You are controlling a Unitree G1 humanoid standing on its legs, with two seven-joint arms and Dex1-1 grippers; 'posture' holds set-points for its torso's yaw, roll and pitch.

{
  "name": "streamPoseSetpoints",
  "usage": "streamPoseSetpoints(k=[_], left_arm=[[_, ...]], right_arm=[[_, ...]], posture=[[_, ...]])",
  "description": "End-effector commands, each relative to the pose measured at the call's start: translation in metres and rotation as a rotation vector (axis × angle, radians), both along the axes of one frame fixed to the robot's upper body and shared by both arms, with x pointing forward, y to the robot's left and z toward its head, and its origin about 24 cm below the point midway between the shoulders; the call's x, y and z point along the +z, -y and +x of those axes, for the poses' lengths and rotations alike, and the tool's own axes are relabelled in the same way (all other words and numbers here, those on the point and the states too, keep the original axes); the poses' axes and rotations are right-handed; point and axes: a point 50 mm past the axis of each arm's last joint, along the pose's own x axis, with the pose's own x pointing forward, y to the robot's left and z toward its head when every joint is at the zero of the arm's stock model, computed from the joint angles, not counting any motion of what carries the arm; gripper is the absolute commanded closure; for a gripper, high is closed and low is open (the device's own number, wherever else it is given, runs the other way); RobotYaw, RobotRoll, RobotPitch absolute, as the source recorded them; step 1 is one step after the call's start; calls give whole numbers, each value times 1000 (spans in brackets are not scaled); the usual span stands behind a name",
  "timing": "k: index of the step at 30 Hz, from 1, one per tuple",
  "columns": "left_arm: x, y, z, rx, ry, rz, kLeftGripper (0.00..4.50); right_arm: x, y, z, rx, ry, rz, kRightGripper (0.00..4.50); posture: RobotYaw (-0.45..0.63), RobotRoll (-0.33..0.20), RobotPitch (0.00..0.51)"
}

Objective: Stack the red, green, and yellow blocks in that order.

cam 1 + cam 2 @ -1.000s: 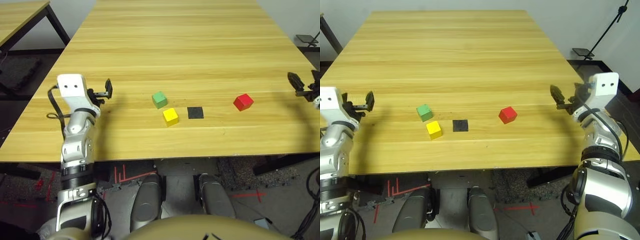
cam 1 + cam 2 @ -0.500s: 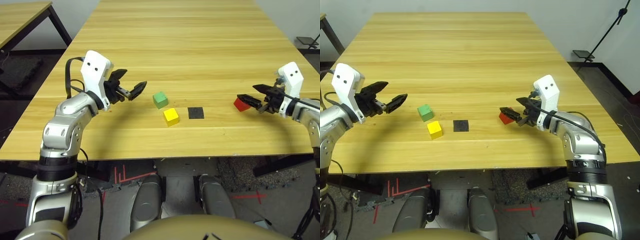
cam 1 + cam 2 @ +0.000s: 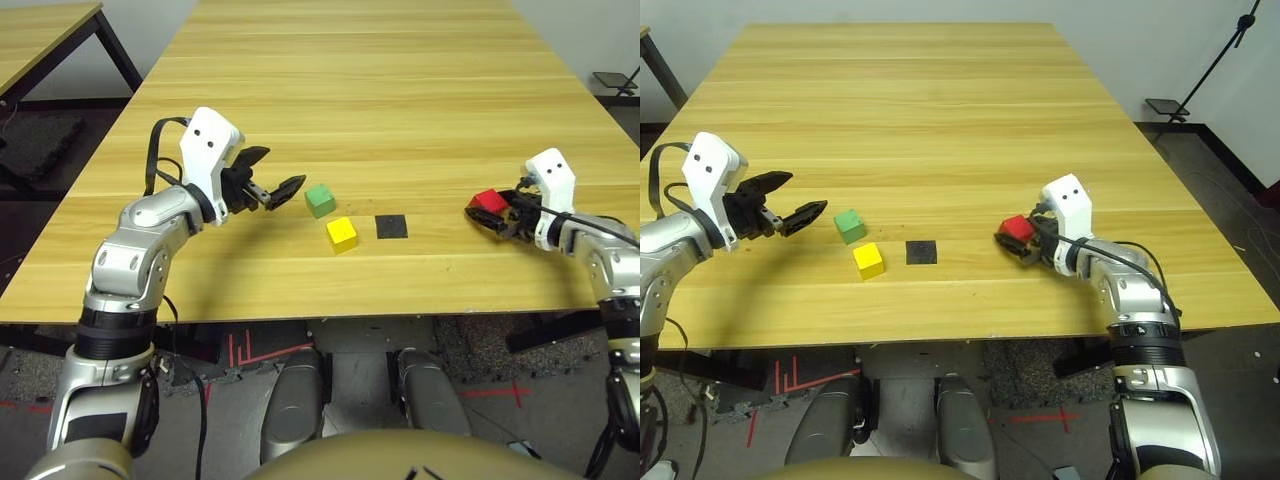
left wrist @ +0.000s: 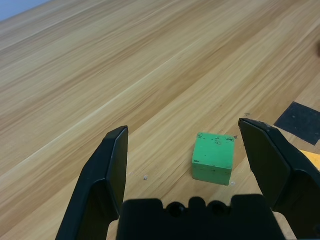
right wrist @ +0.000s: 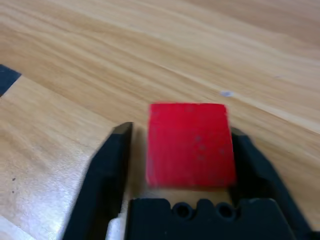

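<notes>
The left gripper (image 3: 279,190) is held wide open well above the wooden table (image 3: 380,90), and nothing is gripped by it; the green block (image 3: 319,200) is seen just ahead of its fingertips, lined up with the gap between them but still apart from both fingers (image 4: 111,165). The yellow block (image 3: 342,233) lies a little past the green one and nearer the robot, close to it but not touching, and a flat black square patch (image 3: 391,226) is set just beside the yellow block on the side away from the left gripper. The right gripper (image 3: 1018,242) is lowered to the table with the red block (image 3: 1017,228) sitting between its two fingers (image 5: 112,160); a narrow gap is visible on one side, while the other finger lies against or very nearly against the block, so the fingers are only partly closed and a firm hold cannot be confirmed. The red block is well apart from the other two blocks, beyond the black patch.
</notes>
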Motion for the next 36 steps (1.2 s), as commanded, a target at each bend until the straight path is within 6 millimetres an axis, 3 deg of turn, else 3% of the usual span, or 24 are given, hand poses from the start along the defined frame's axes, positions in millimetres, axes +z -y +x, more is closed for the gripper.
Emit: streamPoseSetpoints(k=[1, 8, 13, 22, 36], left_arm=[[0, 0, -3, -5, -2, 23, 0], [7, 3, -4, -72, -5, 48, 0], [7, 8, -4, -169, -34, 84, 0], [8, 17, -11, -271, -89, 108, 0], [4, 14, -33, -242, -169, 121, 0]], right_arm=[[10, -11, 2, 116, 13, -34, 2393], [43, -48, 0, 554, -9, -56, 2435], [51, -60, 15, 839, -55, -152, 2435], [42, -92, 46, 983, -74, -163, 2435], [29, -111, 51, 1040, -82, -154, 2435]], posture=[[214, -148, 82], [226, -151, 75], [245, -157, 71], [307, -156, 71], [401, -148, 82]])
